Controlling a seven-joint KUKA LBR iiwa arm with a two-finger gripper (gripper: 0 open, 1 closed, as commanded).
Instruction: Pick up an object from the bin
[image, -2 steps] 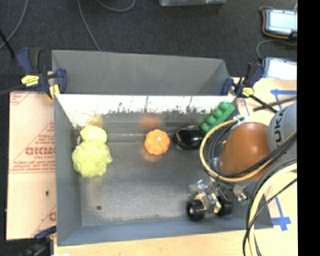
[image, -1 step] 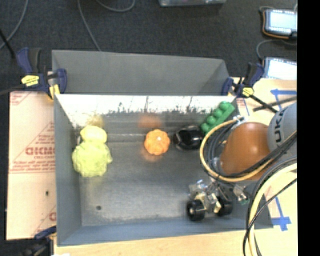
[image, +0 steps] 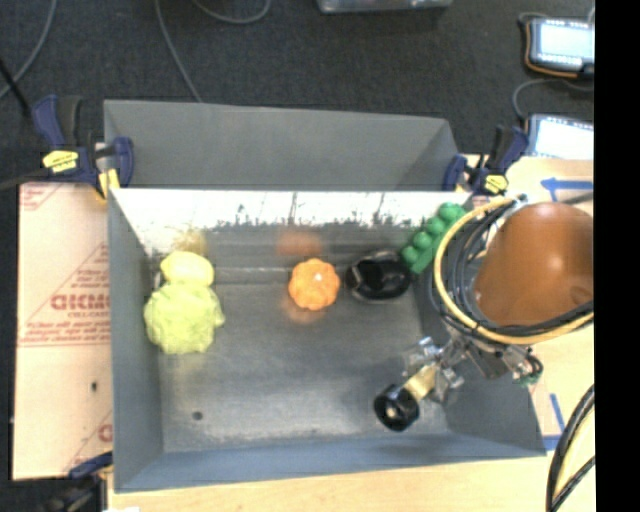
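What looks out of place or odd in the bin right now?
Nothing looks spilled or broken. One oddity: the green knobbly toy sits up in the far right corner, partly hidden behind the arm's cables. The yellow-green toy, orange ball and black thing lie apart on the floor. The tool hangs at the near right.

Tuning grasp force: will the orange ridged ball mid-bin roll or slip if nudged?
The orange ball looks round with shallow ridges, so it would probably roll across the bin floor if pushed. The black thing close on its right might stop it that way. Its matte look suggests little slip; weight is unclear.
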